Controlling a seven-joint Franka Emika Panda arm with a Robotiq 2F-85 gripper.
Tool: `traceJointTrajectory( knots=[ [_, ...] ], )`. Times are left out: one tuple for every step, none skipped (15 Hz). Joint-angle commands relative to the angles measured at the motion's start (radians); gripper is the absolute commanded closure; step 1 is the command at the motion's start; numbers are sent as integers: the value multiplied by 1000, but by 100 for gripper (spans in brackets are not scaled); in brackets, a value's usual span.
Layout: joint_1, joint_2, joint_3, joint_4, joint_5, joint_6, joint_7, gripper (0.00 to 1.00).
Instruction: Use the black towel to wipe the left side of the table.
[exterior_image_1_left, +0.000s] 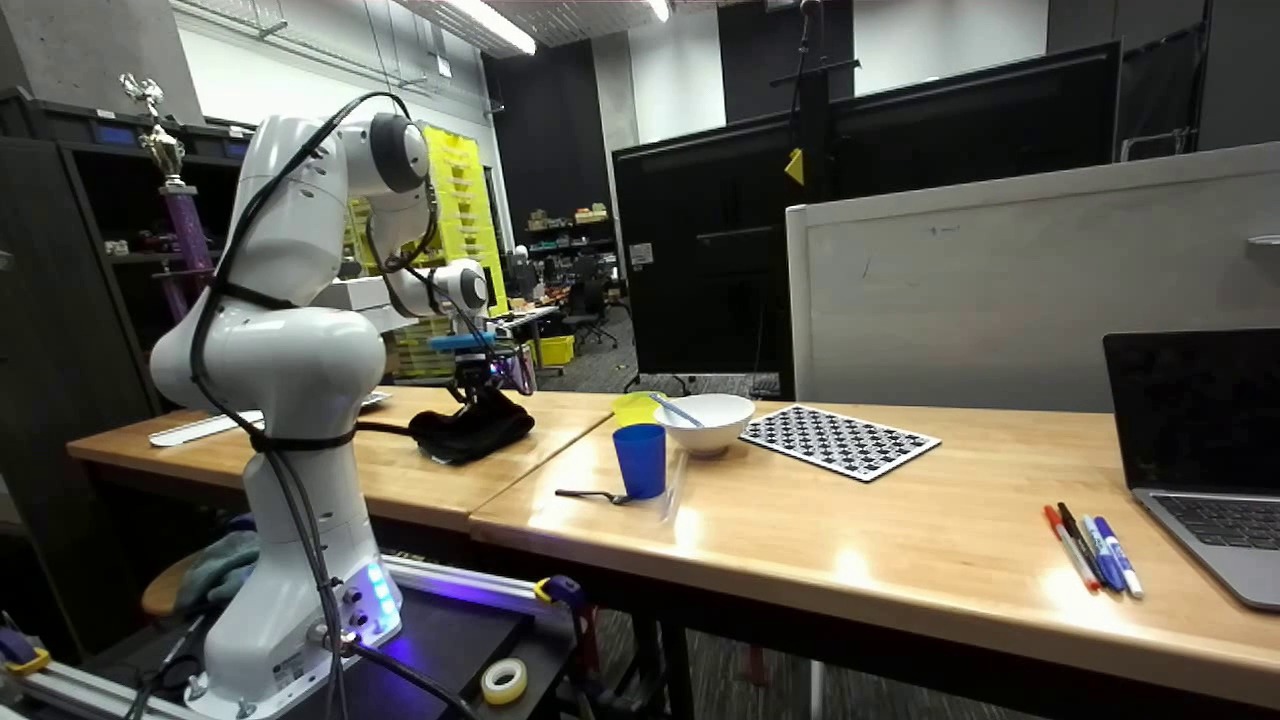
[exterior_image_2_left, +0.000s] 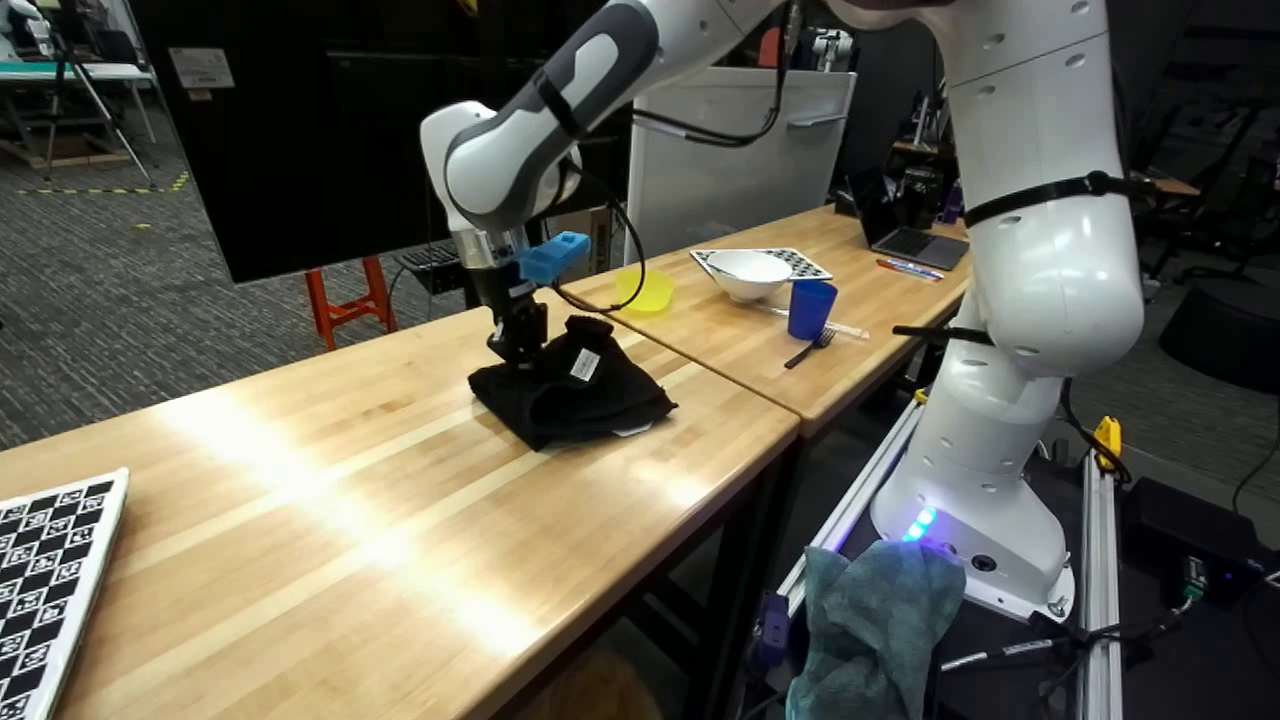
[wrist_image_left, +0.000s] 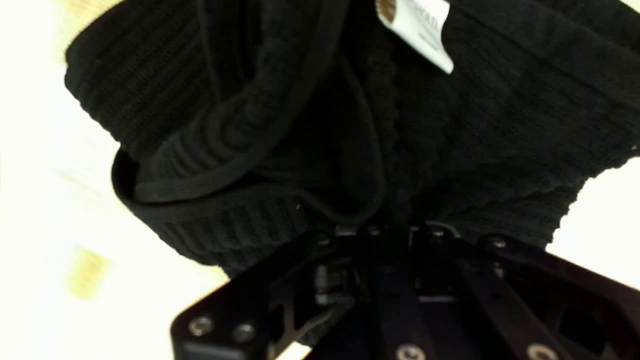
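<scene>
The black towel (exterior_image_2_left: 590, 400) lies bunched and folded on the wooden table (exterior_image_2_left: 300, 520), with a white label showing. It also shows in an exterior view (exterior_image_1_left: 472, 432) and fills much of the wrist view (wrist_image_left: 310, 125). My gripper (exterior_image_2_left: 518, 350) points down at the towel's far-left part in that exterior view. In the wrist view, the jaws (wrist_image_left: 387, 232) are close together with dark cloth at the tips. The gripper looks shut on the towel. The fingertips are dark against dark cloth, so the exact pinch is hard to see. Most of the towel rests on the table.
A yellow bowl (exterior_image_2_left: 645, 290), a white bowl (exterior_image_2_left: 748, 275), a blue cup (exterior_image_2_left: 810, 310) and a fork (exterior_image_2_left: 810, 348) stand beyond the table seam. A checkered board (exterior_image_2_left: 60, 590) lies at one end, another (exterior_image_1_left: 840, 440) behind the bowl. Markers (exterior_image_1_left: 1092, 548) and a laptop (exterior_image_1_left: 1215, 500) are farther along.
</scene>
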Motion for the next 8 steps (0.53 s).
traceJointTrajectory(
  knots=[
    [30,41,8,72,22,-60,19,97],
    [37,47,10,85,21,-69,22,97],
    [43,53,11,98,19,-80,23,97],
    [49,60,13,110,18,-89,22,97],
    [55,68,15,124,17,-100,22,97],
    [61,74,17,137,16,-111,22,97],
    [66,80,19,149,16,-121,21,97],
    [73,88,21,162,14,-132,21,97]
  ],
)
